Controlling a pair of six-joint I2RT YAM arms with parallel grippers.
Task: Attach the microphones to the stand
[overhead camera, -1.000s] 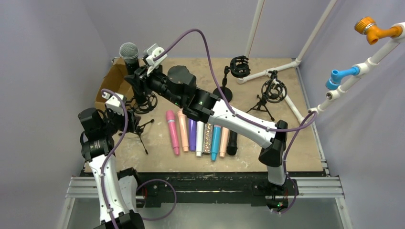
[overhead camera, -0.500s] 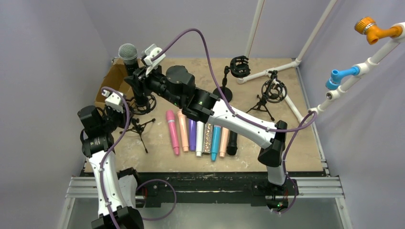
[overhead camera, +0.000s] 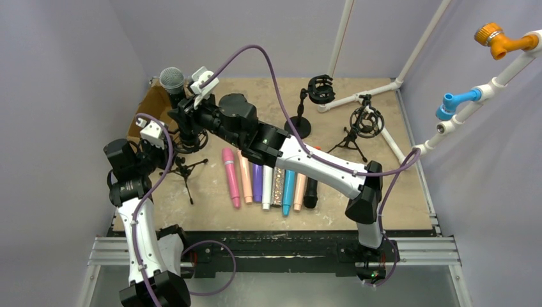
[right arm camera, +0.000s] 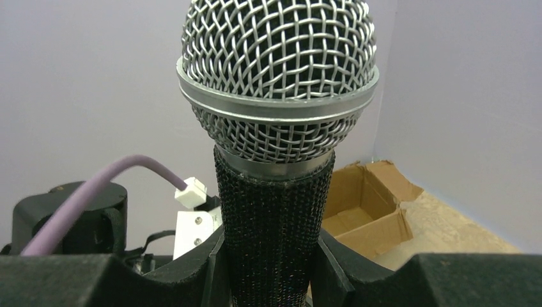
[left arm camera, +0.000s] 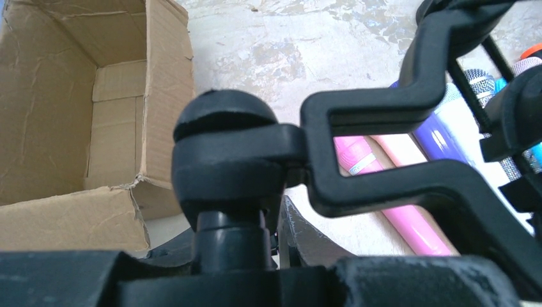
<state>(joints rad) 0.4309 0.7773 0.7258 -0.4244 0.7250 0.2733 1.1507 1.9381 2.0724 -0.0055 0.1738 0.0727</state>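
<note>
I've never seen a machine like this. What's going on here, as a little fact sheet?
right claw: closed around the black microphone, held upright
left claw: clamped on the stand below its ball joint
row of microphones: eight lying side by side on the table
other stands: round-base stand and tripod stand at the back, both empty
cardboard box: far left corner

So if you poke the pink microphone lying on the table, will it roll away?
Probably a little: the pink microphone is a round stick lying flat, so a sideways poke could roll it. Toward the peach microphone it would likely bump and stop. It looks like hard plastic, so stiff, not floppy.
</note>
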